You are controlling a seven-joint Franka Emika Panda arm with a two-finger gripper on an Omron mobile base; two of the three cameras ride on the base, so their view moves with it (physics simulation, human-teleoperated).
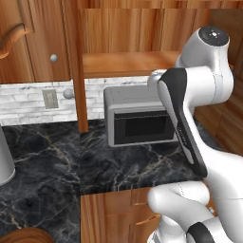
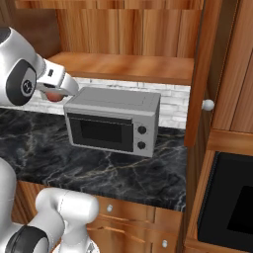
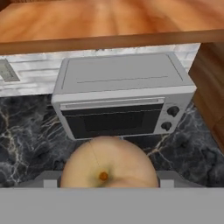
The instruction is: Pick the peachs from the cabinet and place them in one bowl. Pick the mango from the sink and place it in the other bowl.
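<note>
My gripper [image 3: 109,178] is shut on one peach [image 3: 109,164], a round orange-pink fruit that bulges up between the fingertips in the hand view. From the right base view the same peach [image 2: 52,95] shows as a reddish ball under the hand [image 2: 55,81], hanging in the air left of the microwave and below the cabinet shelf [image 2: 123,66]. The cabinet shelf [image 1: 128,62] looks bare in the left base view. The rim of the dark wooden bowl [image 1: 26,235] peeks in at the bottom left on the counter. The mango, the sink and the other bowl are out of view.
A grey microwave [image 2: 111,120] stands on the black marble counter [image 2: 99,168] right below and ahead of the hand. The open cabinet doors [image 1: 78,71] [image 2: 200,74] jut out on either side. A black oven [image 2: 232,197] is at the right.
</note>
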